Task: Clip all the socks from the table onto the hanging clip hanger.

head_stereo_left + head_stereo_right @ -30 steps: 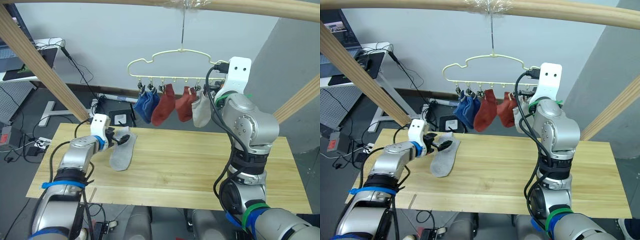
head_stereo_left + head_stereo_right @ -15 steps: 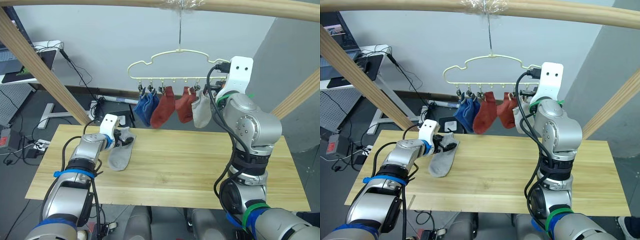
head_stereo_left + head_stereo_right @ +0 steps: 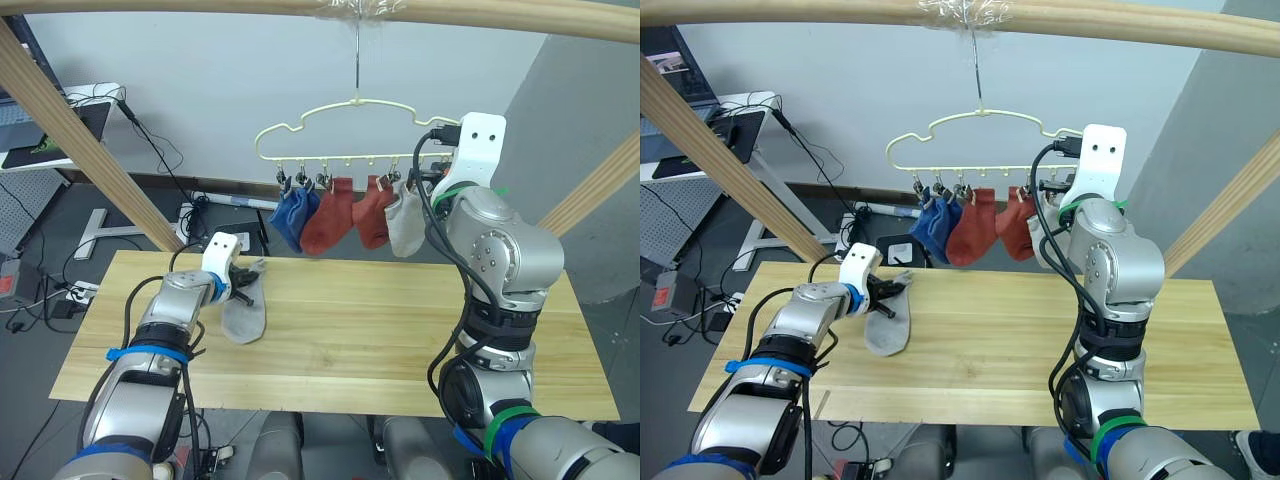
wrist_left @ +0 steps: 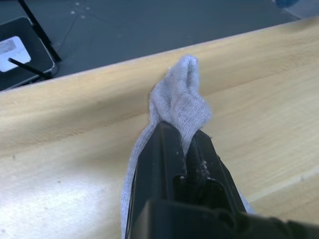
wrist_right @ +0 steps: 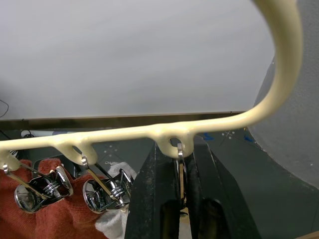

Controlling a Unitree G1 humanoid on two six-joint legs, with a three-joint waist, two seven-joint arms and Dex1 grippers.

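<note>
I've got the left gripper (image 4: 185, 149) pinched on a bunched fold of the last grey sock (image 3: 245, 312), which lies limp on the table (image 3: 380, 330), below and left of the clip hanger (image 3: 340, 130). It's light, floppy knit (holding near the cuff edge should present it best). Further back, my right gripper (image 5: 178, 172) is squeezed on the hanger's end clip (image 5: 180, 169), beside five hung socks (image 3: 345, 215).
</note>
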